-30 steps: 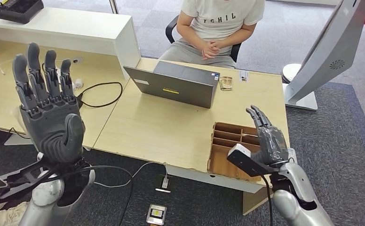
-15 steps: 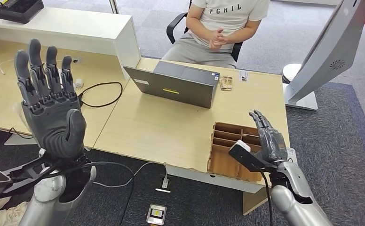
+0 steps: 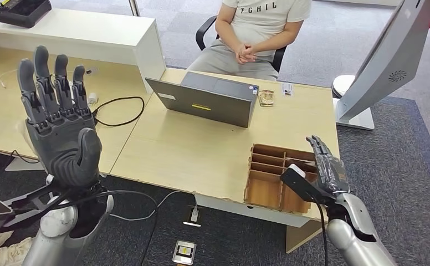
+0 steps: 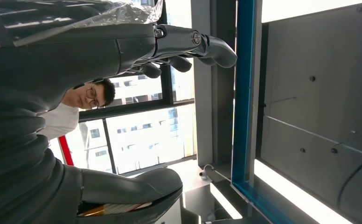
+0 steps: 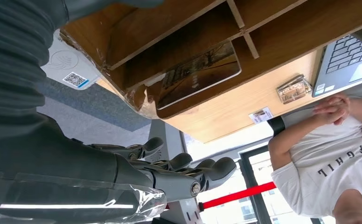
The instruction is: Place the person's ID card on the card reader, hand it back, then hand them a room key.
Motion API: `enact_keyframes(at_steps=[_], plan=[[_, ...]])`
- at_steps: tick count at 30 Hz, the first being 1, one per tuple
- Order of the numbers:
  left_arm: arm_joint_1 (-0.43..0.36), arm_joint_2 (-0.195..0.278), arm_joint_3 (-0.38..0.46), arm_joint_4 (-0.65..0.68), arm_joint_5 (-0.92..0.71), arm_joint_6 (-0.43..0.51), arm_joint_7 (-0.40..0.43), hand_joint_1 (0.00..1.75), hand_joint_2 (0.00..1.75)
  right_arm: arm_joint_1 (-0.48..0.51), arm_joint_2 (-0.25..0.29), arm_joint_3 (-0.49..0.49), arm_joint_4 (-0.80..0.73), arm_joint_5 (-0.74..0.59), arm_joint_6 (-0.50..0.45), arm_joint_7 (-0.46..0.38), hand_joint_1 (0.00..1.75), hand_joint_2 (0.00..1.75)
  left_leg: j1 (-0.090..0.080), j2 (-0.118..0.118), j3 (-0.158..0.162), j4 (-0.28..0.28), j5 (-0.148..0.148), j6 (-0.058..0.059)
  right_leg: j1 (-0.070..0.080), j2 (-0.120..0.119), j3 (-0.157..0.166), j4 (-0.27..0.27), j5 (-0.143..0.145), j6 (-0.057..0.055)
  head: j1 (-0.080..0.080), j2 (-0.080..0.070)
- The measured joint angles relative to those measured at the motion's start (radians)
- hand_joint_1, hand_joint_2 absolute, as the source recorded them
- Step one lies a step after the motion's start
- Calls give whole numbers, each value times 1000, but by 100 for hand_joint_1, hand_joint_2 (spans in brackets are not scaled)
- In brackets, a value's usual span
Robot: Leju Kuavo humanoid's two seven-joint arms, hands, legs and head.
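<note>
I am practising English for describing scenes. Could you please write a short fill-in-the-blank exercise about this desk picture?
1. The grey laptop on the light wooden desk stands ___.
2. The brown divided cardboard tray lies near the robot's ___ hand.
3. The left hand, raised with fingers spread, holds ___.
4. The seated person in the white T-shirt keeps both hands ___.

Missing words: open; right; nothing; clasped

Right hand farther right, lower.

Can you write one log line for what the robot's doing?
left hand: raised, open | right hand: open, above wooden tray | person: seated, waiting
</note>
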Motion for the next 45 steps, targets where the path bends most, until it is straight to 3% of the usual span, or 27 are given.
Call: enact_keyframes(at_steps=[2, 3, 6, 7, 8, 35, 45], plan=[[0, 0, 0, 0, 2, -3, 0, 0, 175, 3, -2, -8, 1, 1, 1, 2, 33, 175, 0, 0, 0, 0, 0, 0, 0, 0, 0, 0, 0, 0, 0, 0], [0, 0, 0, 0, 2, -4, 0, 0, 175, 5, -3, -12, 2, 1, 1, 3, 57, 175, 0, 0, 0, 0, 0, 0, 0, 0, 0, 0, 0, 0, 0, 0], [-2, 0, -1, 0, 2, -4, 2, 0, 175, 11, -5, -22, 3, 0, 3, 3, 149, 175, 0, 0, 0, 0, 0, 0, 0, 0, 0, 0, 0, 0, 0, 0], [-2, 0, -1, 0, 2, -2, 3, 0, 175, 14, -6, -24, 3, -1, 5, 0, 165, 175, 0, 0, 0, 0, 0, 0, 0, 0, 0, 0, 0, 0, 0, 0], [-3, 0, -1, 0, 2, -1, 3, 0, 175, 16, -6, -26, 3, -2, 6, -3, 170, 175, 0, 0, 0, 0, 0, 0, 0, 0, 0, 0, 0, 0, 0, 0], [-5, 0, -10, 4, 3, 13, 5, 0, 175, 32, 8, -33, -22, -21, 35, -11, 175, 175, 0, 0, 0, 0, 0, 0, 0, 0, 0, 0, 0, 0, 0, 0], [-11, 0, -18, 13, 13, 8, -1, 0, 175, 34, 15, -33, -26, -65, -3, -16, 175, 175, 0, 0, 0, 0, 0, 0, 0, 0, 0, 0, 0, 0, 0, 0]])
